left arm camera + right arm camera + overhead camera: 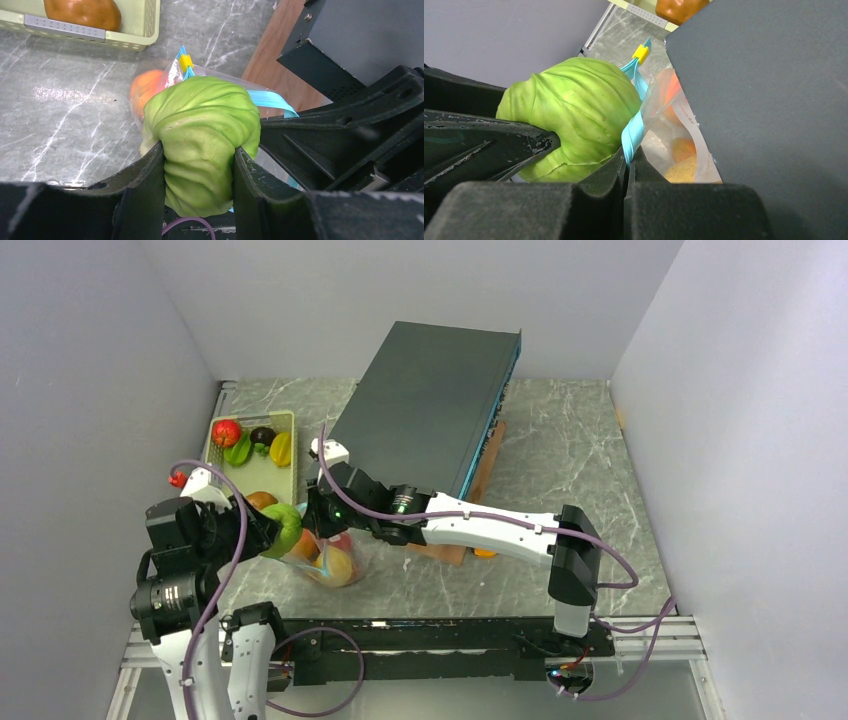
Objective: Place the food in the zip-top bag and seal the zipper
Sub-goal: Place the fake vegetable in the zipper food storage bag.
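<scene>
Two tools adjacent, left tool (199, 160) clenching cabbage (200, 110) (at bag (696, 155)), outstretched right tool (626, 167) pinching zipper (633, 131).

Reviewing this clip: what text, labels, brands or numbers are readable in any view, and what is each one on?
No text is legible in any view.
On the zip-top bag: a short line of reddish print on the clear plastic, seen in the right wrist view, too small and blurred to read.
On the dark slab and the basket: no lettering visible.
</scene>
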Robot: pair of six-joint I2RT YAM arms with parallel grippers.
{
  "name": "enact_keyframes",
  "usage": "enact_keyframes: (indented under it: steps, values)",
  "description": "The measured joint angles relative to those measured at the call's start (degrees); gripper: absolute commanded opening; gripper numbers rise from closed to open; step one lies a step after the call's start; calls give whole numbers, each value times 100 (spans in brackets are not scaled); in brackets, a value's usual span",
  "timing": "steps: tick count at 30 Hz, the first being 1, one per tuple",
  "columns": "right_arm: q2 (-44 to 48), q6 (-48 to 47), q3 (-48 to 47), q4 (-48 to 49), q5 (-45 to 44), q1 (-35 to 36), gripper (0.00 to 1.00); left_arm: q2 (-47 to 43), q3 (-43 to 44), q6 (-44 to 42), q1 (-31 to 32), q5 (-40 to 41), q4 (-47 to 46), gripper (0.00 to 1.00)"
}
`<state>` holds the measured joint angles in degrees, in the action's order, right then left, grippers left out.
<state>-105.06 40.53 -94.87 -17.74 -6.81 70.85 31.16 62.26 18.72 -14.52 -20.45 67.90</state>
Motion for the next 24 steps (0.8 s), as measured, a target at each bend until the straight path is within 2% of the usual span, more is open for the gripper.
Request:
enact_keyframes:
  steps: [7, 14, 24]
  values:
    - [-13, 2, -48, -24, 17, -20, 0, -378, 37, 7, -2, -2, -85, 0]
    - [-28, 7, -70, -22, 48, -37, 0, -588, 798, 48, 55, -249, -188, 0]
    - [-28, 20, -72, -20, 111, -50, 0, -461, 426, 35, 201, -372, 9, 0]
